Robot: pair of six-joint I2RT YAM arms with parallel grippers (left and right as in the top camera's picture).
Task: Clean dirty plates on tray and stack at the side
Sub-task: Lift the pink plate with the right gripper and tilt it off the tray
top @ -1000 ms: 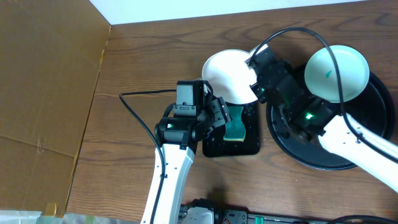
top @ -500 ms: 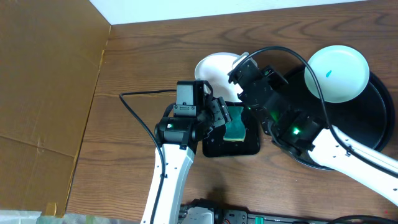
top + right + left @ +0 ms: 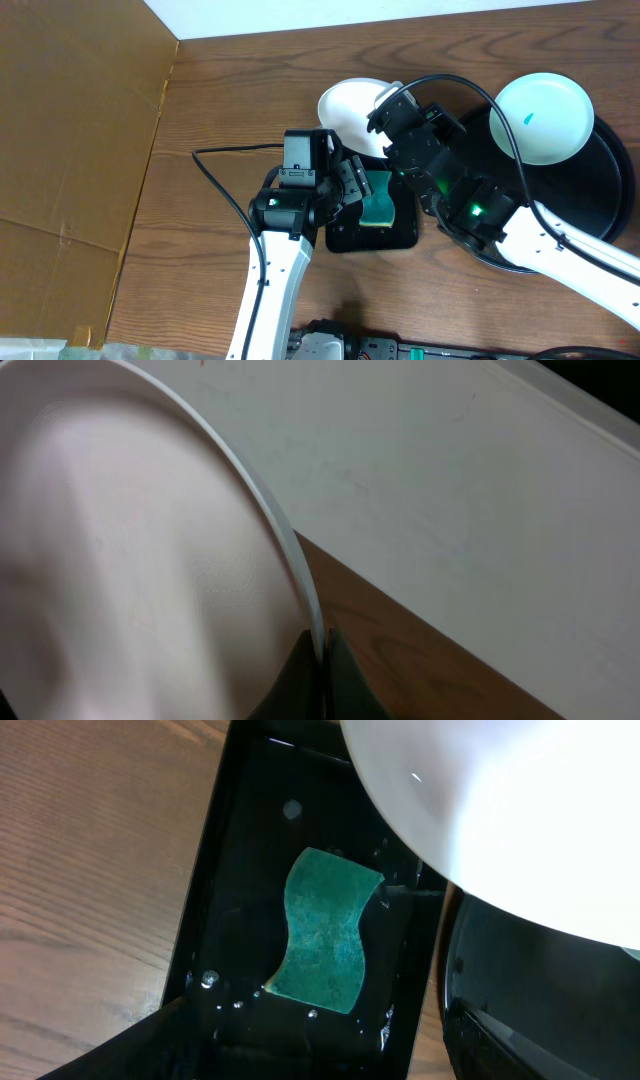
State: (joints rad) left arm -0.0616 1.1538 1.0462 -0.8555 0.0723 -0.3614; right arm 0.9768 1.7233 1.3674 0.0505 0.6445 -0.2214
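The right gripper (image 3: pixel 322 652) pinches a white plate (image 3: pixel 348 108) by its rim, tilted, at 10 o'clock from the tray (image 3: pixel 612 190), where a smeared plate (image 3: pixel 541 117) sits. Glossy and stiff, it is likely slippery and breakable, so the rim is the best hold. The left gripper (image 3: pixel 352 186) hangs over the sponge (image 3: pixel 325 930), its jaws' state unclear. No writing is legible.

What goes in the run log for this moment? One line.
right gripper: shut on plate rim | left gripper: open over sponge | second plate: smeared, on tray
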